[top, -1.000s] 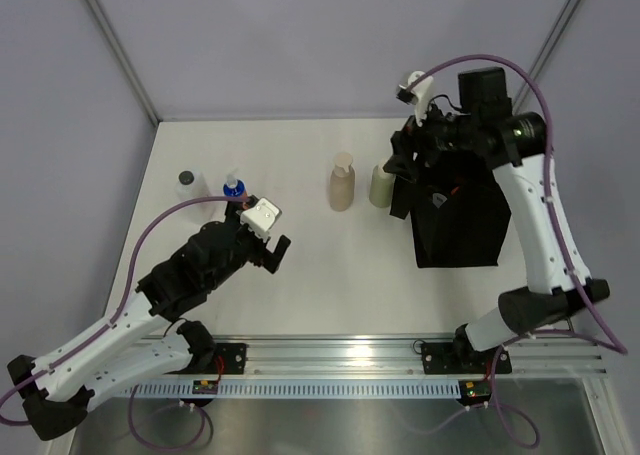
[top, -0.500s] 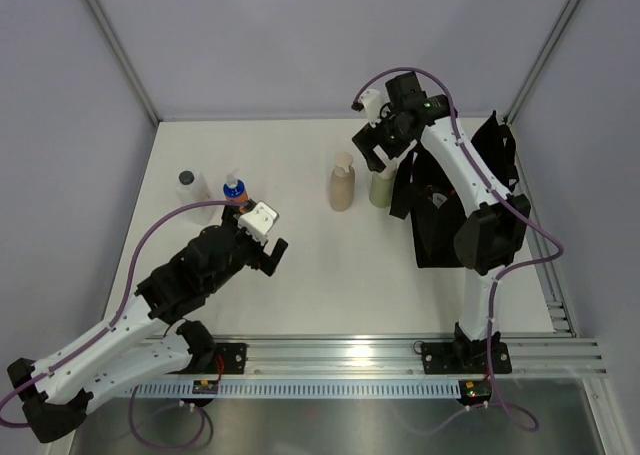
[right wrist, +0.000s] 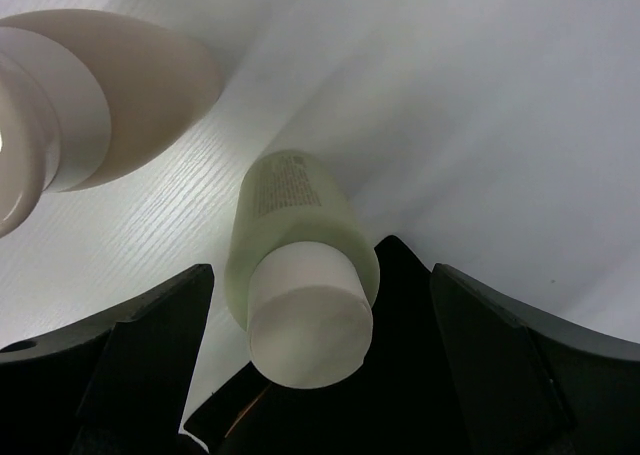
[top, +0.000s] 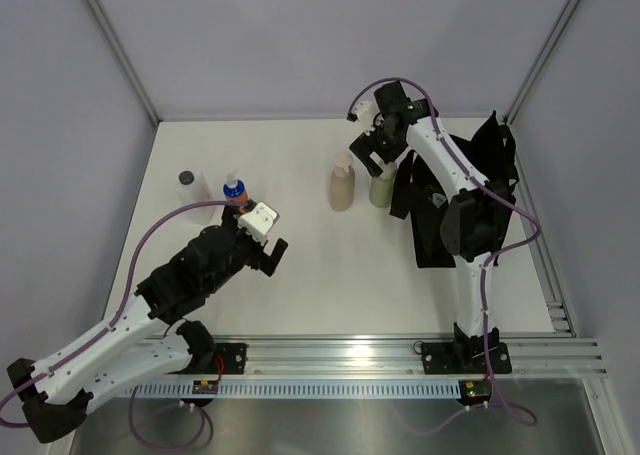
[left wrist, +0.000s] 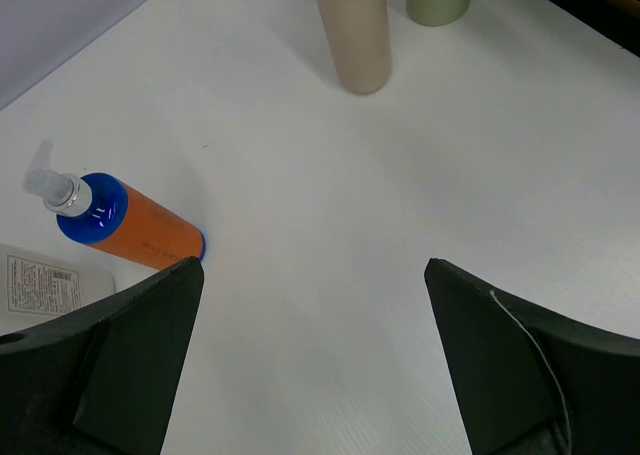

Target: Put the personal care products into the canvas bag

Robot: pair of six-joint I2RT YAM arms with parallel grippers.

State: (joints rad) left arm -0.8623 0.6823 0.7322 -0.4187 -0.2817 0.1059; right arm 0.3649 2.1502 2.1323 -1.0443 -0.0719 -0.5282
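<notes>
The right tool (right wrist: 318, 350) hangs with jaws apart over the olive-green bottle (right wrist: 295, 225), which stands near the far edge of the table (top: 330, 275), just beside the canvas bag (top: 430, 247). It should, I think, descend straight and close below the cap. The left tool (left wrist: 312, 365) is apart too.

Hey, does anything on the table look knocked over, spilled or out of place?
Nothing stands out. The clear bottle with grey cap, orange bottle with blue cap, tan pump bottle and olive-green bottle with cream cap all stand upright on the white table, with no spill visible.
</notes>
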